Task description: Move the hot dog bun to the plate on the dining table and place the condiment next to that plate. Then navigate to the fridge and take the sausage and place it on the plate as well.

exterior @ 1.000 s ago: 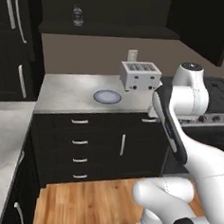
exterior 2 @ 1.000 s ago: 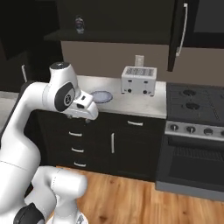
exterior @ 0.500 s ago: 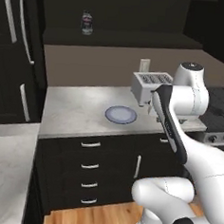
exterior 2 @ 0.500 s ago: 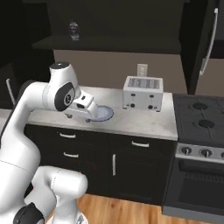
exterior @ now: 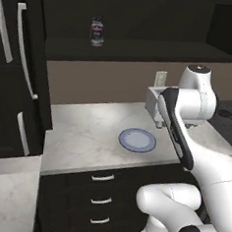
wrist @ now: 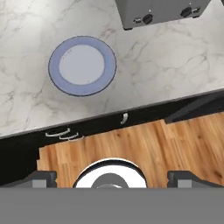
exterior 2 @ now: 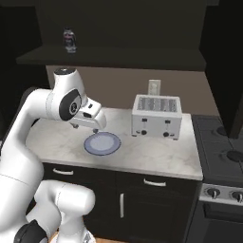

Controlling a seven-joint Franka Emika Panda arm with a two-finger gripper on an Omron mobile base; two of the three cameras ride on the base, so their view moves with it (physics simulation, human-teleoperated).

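Left base view looks across a marble counter (exterior: pixel 82 135) with black drawers (exterior: pixel 101 200) below it, where a plain blue-grey plate (exterior: pixel 137 140) lies flat near the front edge, bare of food. On the dark shelf (exterior: pixel 138 49) above the backsplash stands the condiment (exterior: pixel 97 31), a small clear jar with a dark lid and a red-marked label, upright and well apart from everything on the counter. The fridge (exterior: pixel 12 80) rises at the far left, tall and black, its long white handles (exterior: pixel 24 61) showing and its doors closed. The white arm climbs from the lower right and folds over in front of a silver toaster (exterior: pixel 152 103), hiding most of it. Right base view gives the same counter from the other side: the toaster (exterior 2: pixel 156 116) stands clear on the marble to the right of the plate, a wall outlet (exterior 2: pixel 154 87) behind it, and a black stove (exterior 2: pixel 223 156) with knobs sits just beside the counter's right end. There the gripper (exterior 2: pixel 88 127) hangs in the air short of the counter, not touching it. Hand view looks down on the plate (wrist: pixel 82 65), the toaster's lower front with its knobs (wrist: pixel 162 13), and a wooden floor (wrist: pixel 144 148) past the counter's edge; the two finger tips (wrist: pixel 41 178) sit far apart at the bottom corners, jaws spread wide with nothing between them.
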